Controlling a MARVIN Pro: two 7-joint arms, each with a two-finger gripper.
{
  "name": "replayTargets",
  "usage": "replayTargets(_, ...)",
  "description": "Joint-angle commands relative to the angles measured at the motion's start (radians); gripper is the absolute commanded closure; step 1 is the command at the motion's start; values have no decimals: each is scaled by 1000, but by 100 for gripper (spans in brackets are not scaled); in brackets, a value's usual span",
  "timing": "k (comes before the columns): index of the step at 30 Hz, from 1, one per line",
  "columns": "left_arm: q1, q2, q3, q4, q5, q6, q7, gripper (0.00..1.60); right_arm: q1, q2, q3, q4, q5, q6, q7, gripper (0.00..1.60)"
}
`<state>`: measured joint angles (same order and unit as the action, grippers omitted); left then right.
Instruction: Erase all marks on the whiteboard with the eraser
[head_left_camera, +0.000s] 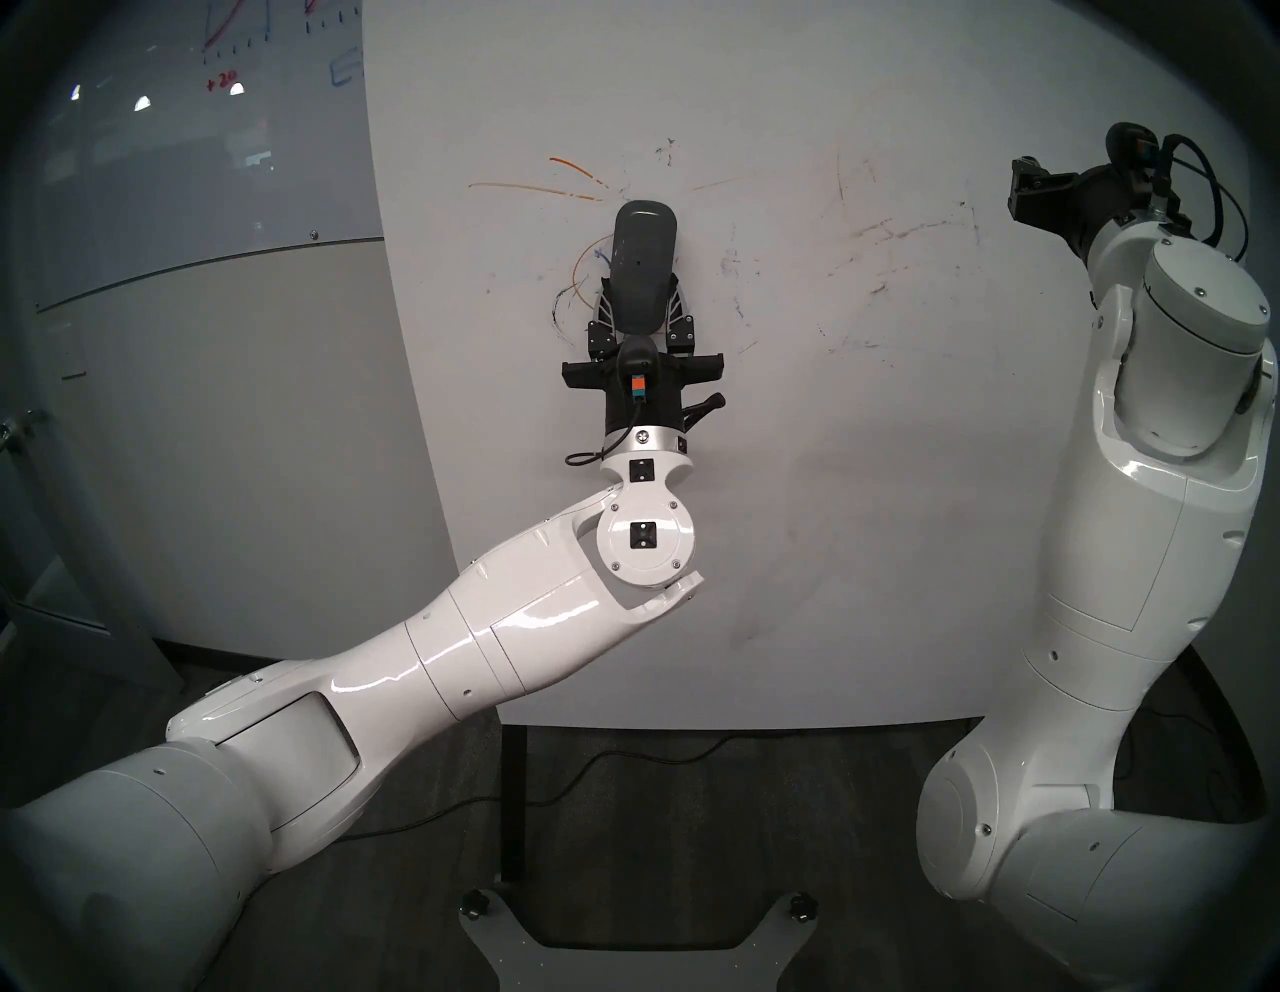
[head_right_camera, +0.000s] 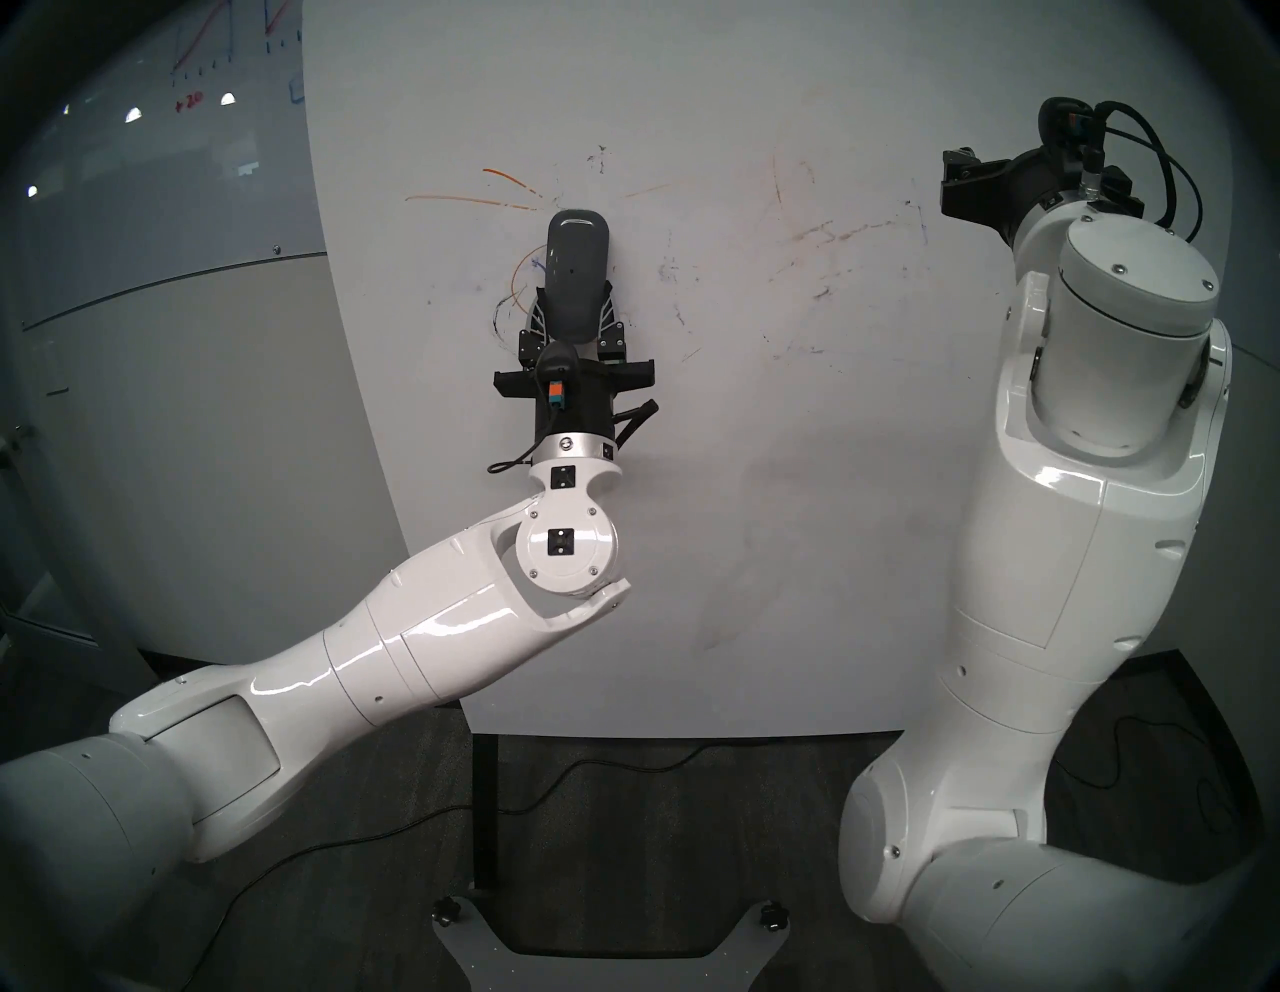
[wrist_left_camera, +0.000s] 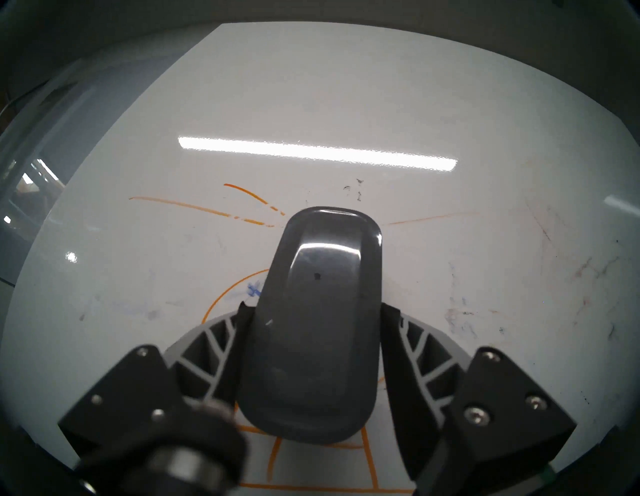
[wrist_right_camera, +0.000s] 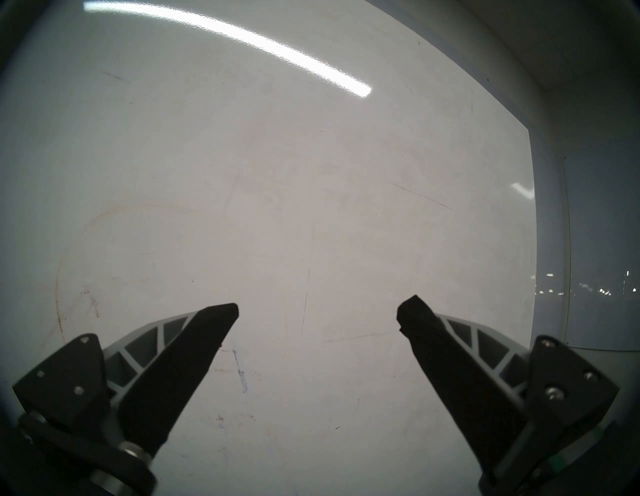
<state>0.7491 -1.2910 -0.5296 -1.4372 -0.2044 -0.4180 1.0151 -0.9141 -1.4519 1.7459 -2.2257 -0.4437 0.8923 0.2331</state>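
The white whiteboard (head_left_camera: 762, 485) (head_right_camera: 692, 485) fills the middle of both head views. My left gripper (head_left_camera: 643, 298) (wrist_left_camera: 315, 308) is shut on the dark grey eraser (head_left_camera: 644, 263) (head_right_camera: 577, 273) (wrist_left_camera: 315, 329), which stands upright with its pad towards the board. Orange lines (head_left_camera: 526, 186) (wrist_left_camera: 194, 206) run just above and left of the eraser. An orange curve (head_left_camera: 585, 267) and a black scribble (head_left_camera: 557, 308) lie at its left. A small blue mark (wrist_left_camera: 254, 289) shows beside it. Faint reddish smudges (head_left_camera: 893, 232) spread to the right. My right gripper (wrist_right_camera: 317, 311) hangs open near the board's upper right, holding nothing.
A grey glass board (head_left_camera: 173, 173) with red and blue graph lines hangs left of the whiteboard. Under the whiteboard a black stand post (head_left_camera: 512, 796) rises from a grey base plate (head_left_camera: 623, 963). A black cable (head_left_camera: 623, 762) trails over the dark floor.
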Motion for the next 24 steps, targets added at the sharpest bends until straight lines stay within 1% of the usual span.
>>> replayTargets(1, -40, -24, -2, 48, 114, -72, 50, 160, 9, 0, -2, -11, -1, 0, -2, 0)
replayTargets(4, -46, -35, 4, 72, 166, -65, 83, 160, 9, 0, -2, -11, -1, 0, -3, 0)
replayTargets(6, -44, -48, 2, 83, 183, -63, 108, 160, 9, 0, -2, -11, -1, 0, -3, 0)
replayTargets(9, -40, -64, -4, 91, 185, -67, 131, 160, 9, 0, -2, -11, -1, 0, -3, 0)
replayTargets(14, -20, -80, -29, 54, 77, -92, 118, 160, 9, 0, -2, -11, 0, 0, -3, 0)
replayTargets(17, -16, -75, -34, 30, 33, -83, 104, 160, 9, 0, -3, -11, 0, 0, -3, 0)
replayTargets(18, -15, -72, -36, 19, 7, -83, 95, 160, 9, 0, -3, -11, 0, 1, -3, 0)
replayTargets(20, -16, -62, -36, -1, -27, -70, 81, 160, 9, 1, -3, -11, 0, 1, -4, 0)
replayTargets(24, -16, -44, -38, -43, -87, -13, 63, 160, 9, 1, -3, -11, 1, 1, -4, 0)
